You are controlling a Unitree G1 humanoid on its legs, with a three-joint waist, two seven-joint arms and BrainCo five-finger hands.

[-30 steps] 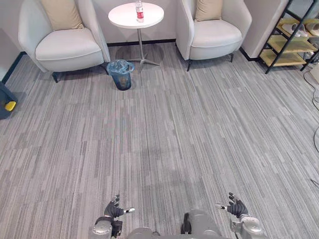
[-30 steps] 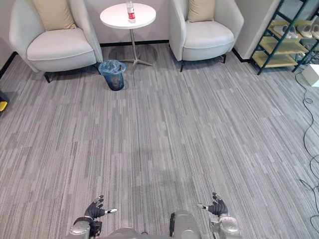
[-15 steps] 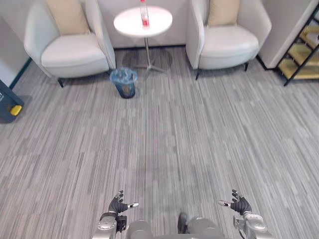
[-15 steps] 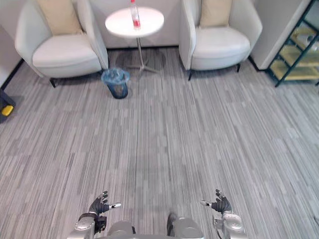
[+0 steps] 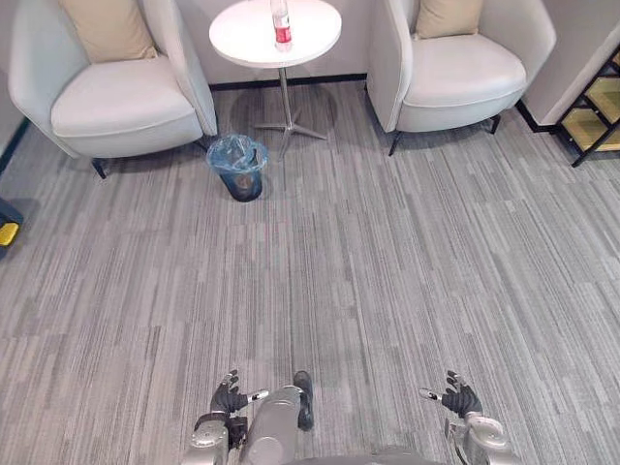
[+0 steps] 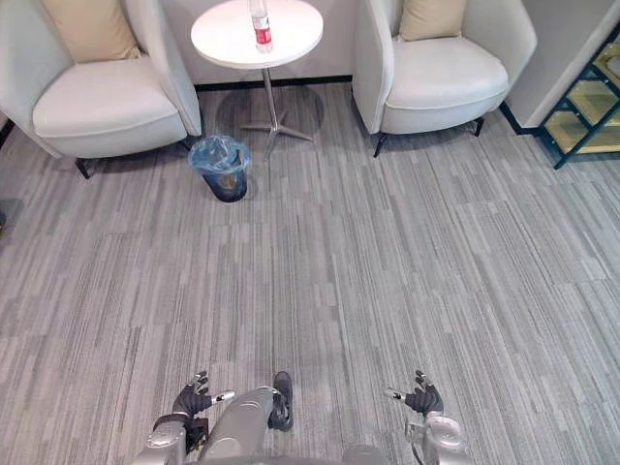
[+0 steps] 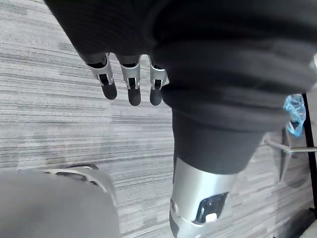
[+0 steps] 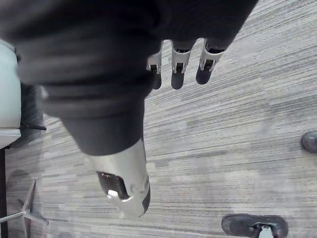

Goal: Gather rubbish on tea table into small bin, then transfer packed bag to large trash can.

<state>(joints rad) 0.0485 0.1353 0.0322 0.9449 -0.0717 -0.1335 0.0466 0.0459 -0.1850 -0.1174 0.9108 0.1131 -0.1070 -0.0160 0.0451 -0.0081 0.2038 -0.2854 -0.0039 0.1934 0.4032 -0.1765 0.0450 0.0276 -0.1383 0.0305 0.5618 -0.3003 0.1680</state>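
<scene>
A round white tea table (image 5: 276, 39) stands far ahead between two armchairs. On it is a clear bottle with a red label (image 5: 282, 24), upright. The small bin (image 5: 238, 167), lined with a blue bag, sits on the carpet just left of the table's foot. My left hand (image 5: 229, 398) and right hand (image 5: 462, 399) hang low at the near edge, far from the table, both open and holding nothing. In the left wrist view the straight fingers (image 7: 130, 85) hover over carpet, with the blue bag (image 7: 295, 115) far off. The right wrist view shows straight fingers (image 8: 177, 69) above carpet.
A pale armchair (image 5: 111, 97) with a tan cushion stands left of the table, and another (image 5: 465, 68) right of it. A shelf rack (image 5: 596, 111) is at the far right. A dark object with a yellow part (image 5: 8, 231) lies at the left edge. Grey carpet stretches between me and the table.
The whole picture has shifted, so the camera moved; the table and chairs look larger. Both hands stay low and open.
</scene>
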